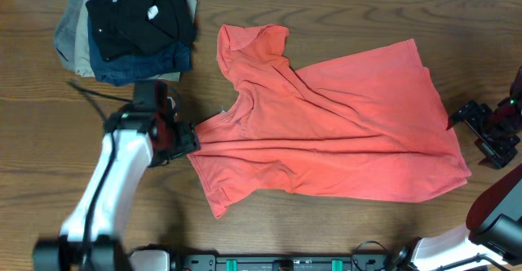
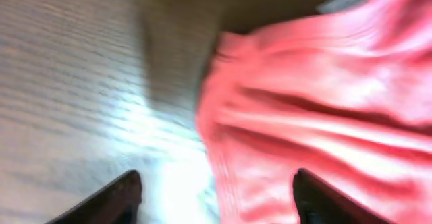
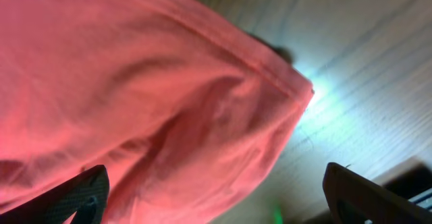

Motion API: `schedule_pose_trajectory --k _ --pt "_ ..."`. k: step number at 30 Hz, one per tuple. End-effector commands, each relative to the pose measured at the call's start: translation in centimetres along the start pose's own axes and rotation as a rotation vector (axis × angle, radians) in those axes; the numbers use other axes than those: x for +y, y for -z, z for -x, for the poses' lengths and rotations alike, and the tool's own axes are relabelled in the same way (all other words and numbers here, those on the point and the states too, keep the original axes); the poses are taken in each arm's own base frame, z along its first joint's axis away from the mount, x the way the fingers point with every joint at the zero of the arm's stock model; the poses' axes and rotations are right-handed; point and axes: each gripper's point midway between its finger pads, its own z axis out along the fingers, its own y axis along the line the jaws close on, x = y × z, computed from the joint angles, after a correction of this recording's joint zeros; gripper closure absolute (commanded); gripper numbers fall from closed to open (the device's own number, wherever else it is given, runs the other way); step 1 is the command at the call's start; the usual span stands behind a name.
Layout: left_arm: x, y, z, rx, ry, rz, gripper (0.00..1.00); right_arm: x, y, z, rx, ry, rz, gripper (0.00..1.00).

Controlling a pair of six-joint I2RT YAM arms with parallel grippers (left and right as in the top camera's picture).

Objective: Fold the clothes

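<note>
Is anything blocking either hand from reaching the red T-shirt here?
Nothing visible does. The left hand is open at the left edge of the T-shirt, the right hand open by its right hem. The pile of folded garments lies at the far left, outside both paths.

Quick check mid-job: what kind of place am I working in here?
Probably a tabletop clothes-folding station: a wooden table, a coral T-shirt lying rumpled on it, and a stack of folded garments beside it.
</note>
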Motion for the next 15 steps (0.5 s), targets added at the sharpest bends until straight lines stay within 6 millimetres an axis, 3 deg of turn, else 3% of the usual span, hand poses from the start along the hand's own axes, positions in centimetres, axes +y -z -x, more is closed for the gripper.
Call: schedule_pose_trajectory --k 1,6,15 --pt "-1.8 2.3 -1.1 -0.012 -0.027 -0.083 0.21 0.5 0.3 -0.6 0.028 -0.005 0.023 0.01" --pt "-3.3 4.2 -6.0 0.137 -0.025 -0.179 0.21 0.5 0.4 -2.0 0.088 -0.009 0.032 0.04" --pt "-4.9 3.4 -12.2 0.324 -0.127 -0.120 0.27 2.0 0.7 -3.7 0.127 0.094 0.056 0.06"
